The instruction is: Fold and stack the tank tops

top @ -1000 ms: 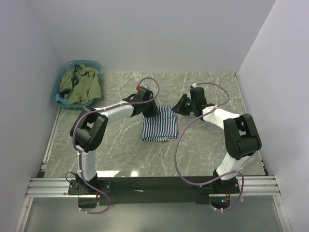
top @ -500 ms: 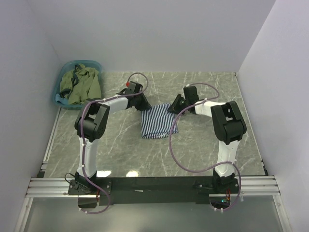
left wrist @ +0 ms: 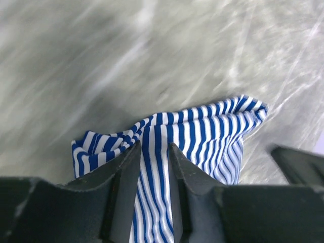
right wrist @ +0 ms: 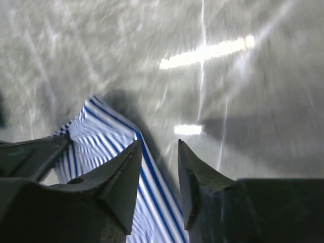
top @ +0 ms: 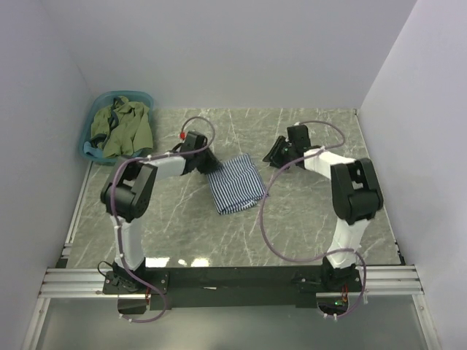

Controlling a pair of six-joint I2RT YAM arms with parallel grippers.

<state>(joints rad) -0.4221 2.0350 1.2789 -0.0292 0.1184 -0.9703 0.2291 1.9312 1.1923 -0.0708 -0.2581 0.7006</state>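
The navy-and-white striped tank top (top: 235,185) lies folded into a rectangle on the marble table, slightly turned. My left gripper (top: 211,163) is low at its far left corner. In the left wrist view the left gripper (left wrist: 154,147) stands open, with the striped cloth (left wrist: 202,131) showing in the gap. My right gripper (top: 271,156) is just off the far right corner. It is open (right wrist: 159,144) over the cloth's edge (right wrist: 96,136) and bare table. The olive green tank top (top: 125,125) is heaped in the basin, over a bit of teal-blue cloth (top: 90,150).
The translucent teal basin (top: 143,97) stands at the far left corner against the wall. White walls close in the table on three sides. A purple cable (top: 264,219) loops from the right arm over the table beside the striped top.
The right pair of jaws has widened. The left gripper has moved left and the right gripper slightly forward. The striped top has settled flatter and turned a little.
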